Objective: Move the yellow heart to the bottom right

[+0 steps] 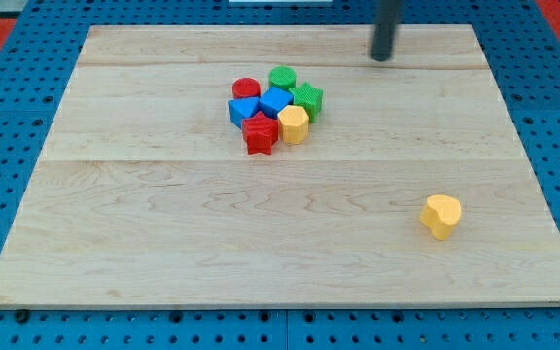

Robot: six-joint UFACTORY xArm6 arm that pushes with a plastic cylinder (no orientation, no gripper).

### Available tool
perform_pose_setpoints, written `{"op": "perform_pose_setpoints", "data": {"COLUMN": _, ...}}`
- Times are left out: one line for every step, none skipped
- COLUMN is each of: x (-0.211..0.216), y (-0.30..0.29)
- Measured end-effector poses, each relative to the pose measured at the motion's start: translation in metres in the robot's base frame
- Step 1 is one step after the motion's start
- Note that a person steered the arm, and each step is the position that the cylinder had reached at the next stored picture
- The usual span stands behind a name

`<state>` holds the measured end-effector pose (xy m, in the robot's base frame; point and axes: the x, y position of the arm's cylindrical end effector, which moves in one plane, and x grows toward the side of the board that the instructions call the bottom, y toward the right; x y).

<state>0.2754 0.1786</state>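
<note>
The yellow heart (440, 215) lies alone on the wooden board (163, 253) in the lower right part of the view. My tip (383, 57) is near the view's top, right of centre, far above the heart and a little to its left. It touches no block. The rod runs up out of the view.
A tight cluster sits in the upper middle: a red cylinder (246, 88), a green cylinder (282, 78), a green star (307, 99), a blue cube (276, 100), a blue block (244, 111), a red star (260, 133) and a yellow hexagon (293, 124). Blue pegboard surrounds the board.
</note>
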Motion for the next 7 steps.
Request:
{"op": "perform_pose_setpoints", "data": {"x": 0.043, "y": 0.072}}
{"op": "perform_pose_setpoints", "data": {"x": 0.096, "y": 0.098}}
{"op": "perform_pose_setpoints", "data": {"x": 0.155, "y": 0.075}}
{"op": "perform_pose_setpoints", "data": {"x": 0.214, "y": 0.051}}
{"op": "perform_pose_setpoints", "data": {"x": 0.229, "y": -0.007}}
{"op": "perform_pose_setpoints", "data": {"x": 0.224, "y": -0.052}}
{"op": "perform_pose_setpoints", "data": {"x": 0.25, "y": -0.027}}
